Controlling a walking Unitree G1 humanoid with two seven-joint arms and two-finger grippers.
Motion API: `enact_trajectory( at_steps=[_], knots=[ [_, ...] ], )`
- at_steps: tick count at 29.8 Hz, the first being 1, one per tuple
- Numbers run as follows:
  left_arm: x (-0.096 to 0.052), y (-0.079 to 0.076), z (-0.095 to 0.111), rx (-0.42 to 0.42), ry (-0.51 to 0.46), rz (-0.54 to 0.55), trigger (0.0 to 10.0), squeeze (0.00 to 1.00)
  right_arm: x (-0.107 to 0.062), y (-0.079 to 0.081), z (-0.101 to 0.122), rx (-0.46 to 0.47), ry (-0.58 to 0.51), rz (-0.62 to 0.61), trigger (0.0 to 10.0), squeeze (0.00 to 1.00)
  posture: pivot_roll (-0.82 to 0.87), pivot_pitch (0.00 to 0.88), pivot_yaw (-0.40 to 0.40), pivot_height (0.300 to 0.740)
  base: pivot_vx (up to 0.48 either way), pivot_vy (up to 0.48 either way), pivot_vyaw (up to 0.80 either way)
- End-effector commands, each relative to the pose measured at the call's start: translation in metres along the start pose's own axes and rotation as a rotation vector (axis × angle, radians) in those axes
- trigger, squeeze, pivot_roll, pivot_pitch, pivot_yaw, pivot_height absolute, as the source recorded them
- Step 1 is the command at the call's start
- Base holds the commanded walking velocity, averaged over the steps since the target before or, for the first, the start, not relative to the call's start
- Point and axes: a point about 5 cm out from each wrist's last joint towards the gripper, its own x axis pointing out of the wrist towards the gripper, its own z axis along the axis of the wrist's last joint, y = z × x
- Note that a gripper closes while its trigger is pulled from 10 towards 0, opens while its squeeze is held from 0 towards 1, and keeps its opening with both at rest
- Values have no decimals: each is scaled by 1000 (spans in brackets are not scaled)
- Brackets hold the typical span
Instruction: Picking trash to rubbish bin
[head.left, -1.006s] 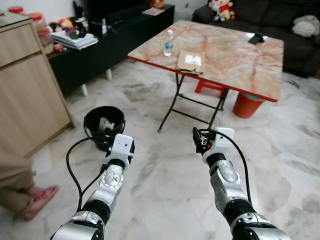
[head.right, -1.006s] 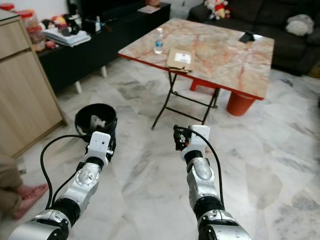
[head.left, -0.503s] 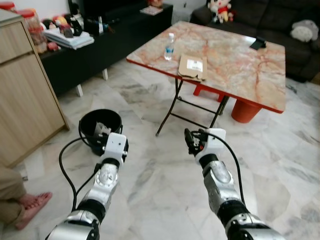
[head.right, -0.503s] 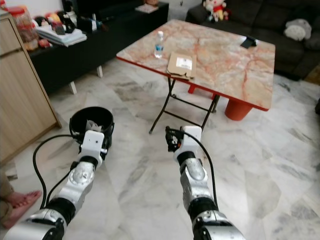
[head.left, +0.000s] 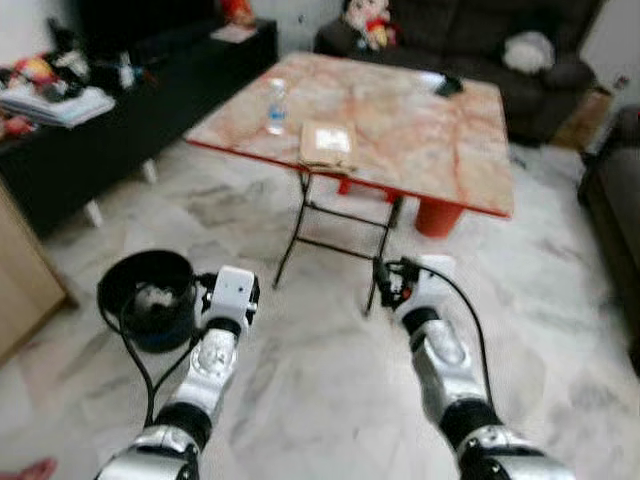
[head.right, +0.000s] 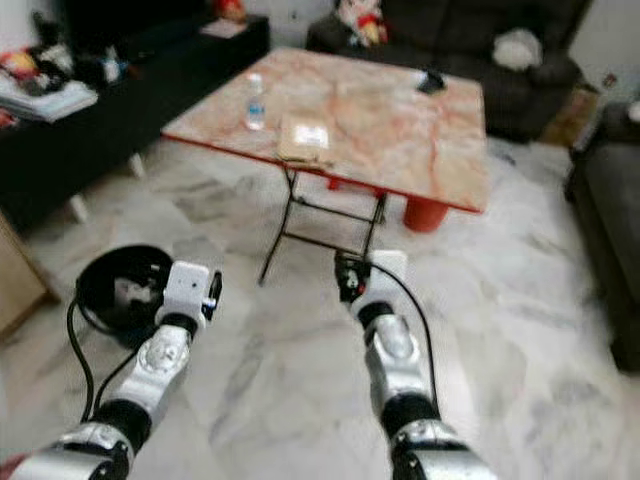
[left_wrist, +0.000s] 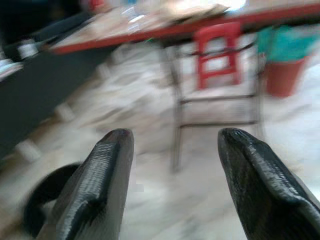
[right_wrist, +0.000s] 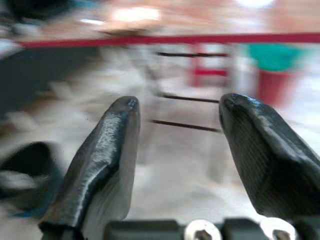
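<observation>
A black rubbish bin (head.left: 148, 296) stands on the marble floor to my left, with pale trash lying inside it. A clear plastic bottle (head.left: 277, 104) and a brown cardboard packet (head.left: 327, 145) lie near the front edge of the folding table (head.left: 430, 150). My left gripper (left_wrist: 172, 137) is open and empty, held low beside the bin. My right gripper (right_wrist: 177, 105) is also open and empty, raised in front of the table's legs. Both wrist views are blurred.
A small black object (head.left: 447, 87) lies on the table's far side. A red stool (left_wrist: 220, 52) and a red bucket (head.left: 437, 214) stand beneath the table. A black low cabinet (head.left: 110, 130) runs along the left, and a dark sofa (head.left: 470, 40) stands behind.
The camera has swung to the right: the wooden cabinet and the person's foot have almost left the picture, and the table sits nearer the middle. Both arms keep their pose.
</observation>
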Motion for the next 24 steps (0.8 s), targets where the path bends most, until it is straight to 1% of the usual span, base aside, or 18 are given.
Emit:
enact_trajectory(
  at_steps=[1, 2, 3, 4, 8, 9, 11, 18, 24],
  knots=[
    [0, 11, 2, 2, -25, 35, 10000, 0, -4, -4, -4, -29, -11, -25, 10000, 0, 107, 0, -80, 740, 0, 0, -781],
    [0, 11, 2, 1, -28, 37, 10000, 0, -6, -7, -5, -24, -9, -39, 10000, 0, 106, 0, -78, 740, 0, 0, -781],
    [-1, 13, 1, 3, -29, 40, 10000, 0, -11, -15, -9, -9, -3, -73, 10000, 0, 106, 0, -78, 740, 0, 0, -781],
    [-1, 14, 0, 5, -28, 42, 10000, 0, -13, -19, -11, -13, 1, -85, 10000, 0, 106, 0, -78, 740, 0, 0, -781],
    [-1, 14, 0, 5, -28, 43, 10000, 0, -13, -19, -11, -15, 2, -86, 10000, 0, 106, 0, -78, 740, 0, 0, -781],
    [-5, 15, -4, 9, -17, 48, 10000, 0, -21, -30, -20, -22, 39, -122, 10000, 0, 101, 0, -72, 740, 0, 0, -781],
    [-6, 16, -7, 11, -10, 50, 10000, 0, -27, -37, -25, -26, 64, -149, 10000, 0, 101, 0, -72, 740, 0, 0, -781],
    [-9, 16, -13, 10, 17, 49, 10000, 0, -30, -39, -30, -42, 82, -155, 10000, 0, 101, 0, -70, 740, 0, 0, -738],
    [-13, 17, -21, 3, 59, 47, 10000, 0, -26, -34, -24, -41, 52, -138, 10000, 0, 100, 0, -71, 740, 0, 0, 0]
  ],
)
